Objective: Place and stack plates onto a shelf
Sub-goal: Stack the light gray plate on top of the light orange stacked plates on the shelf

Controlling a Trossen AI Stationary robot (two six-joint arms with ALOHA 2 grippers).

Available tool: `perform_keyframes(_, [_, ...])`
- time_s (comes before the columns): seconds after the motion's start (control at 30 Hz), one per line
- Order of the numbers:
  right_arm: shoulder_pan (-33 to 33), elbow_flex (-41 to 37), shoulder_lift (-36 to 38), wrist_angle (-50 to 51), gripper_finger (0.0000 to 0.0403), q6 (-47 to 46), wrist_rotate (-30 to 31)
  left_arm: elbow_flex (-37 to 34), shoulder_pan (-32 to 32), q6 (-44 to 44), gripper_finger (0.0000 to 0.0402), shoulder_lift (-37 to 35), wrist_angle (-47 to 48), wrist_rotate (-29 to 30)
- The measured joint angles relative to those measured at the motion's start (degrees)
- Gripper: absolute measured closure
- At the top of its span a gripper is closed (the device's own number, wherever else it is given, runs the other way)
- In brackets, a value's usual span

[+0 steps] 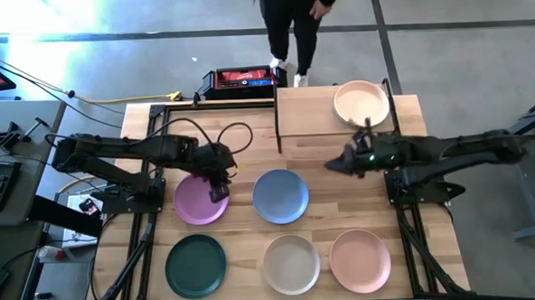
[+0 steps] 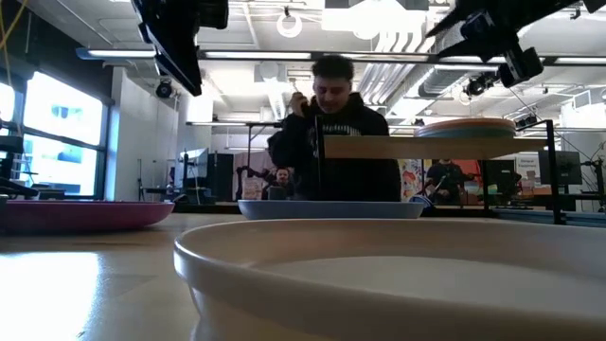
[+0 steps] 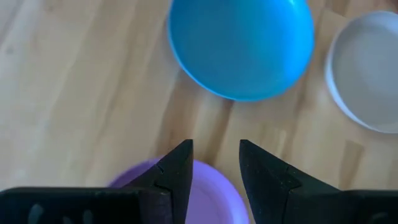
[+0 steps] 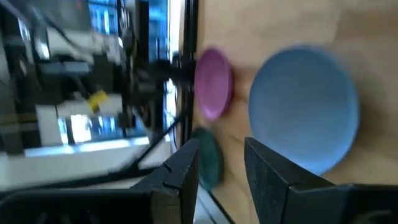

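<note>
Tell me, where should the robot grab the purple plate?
Probably by its rim. The purple plate lies flat on the table, so only the thin raised edge fits between the jaws. The left gripper hangs open over its blue-plate side, so come from above there.

Both arms extended inward over the table.
The left gripper [image 1: 219, 186] is held well above the table with fingers [image 3: 177, 171] parted and nothing clasped between them; the right gripper [image 1: 333, 164] is held higher, its fingers [image 4: 273, 174] likewise parted and empty.
</note>
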State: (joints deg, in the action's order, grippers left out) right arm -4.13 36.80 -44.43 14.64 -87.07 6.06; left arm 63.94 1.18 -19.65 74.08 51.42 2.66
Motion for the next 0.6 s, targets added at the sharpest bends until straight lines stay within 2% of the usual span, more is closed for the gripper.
perform_keyframes(0.37, [-15.75, 0.0, -15.42, -14.73, 0.0295, -1.34, 7.68, 0.0, 5.59, -7.41, 0.0282, 0.0, 0.0, -0.18])
perform_keyframes(0.47, [-18.39, 0.33, -18.97, -18.34, 0.0295, 0.45, 8.99, -0.02, 6.69, -10.01, 0.0282, 0.0, 0.0, -0.13])
perform_keyframes(0.6, [-20.91, 4.59, -24.35, -18.26, 0.0295, 5.83, 9.02, -0.02, 7.85, -12.18, 0.0282, 0.0, -0.04, -0.11])
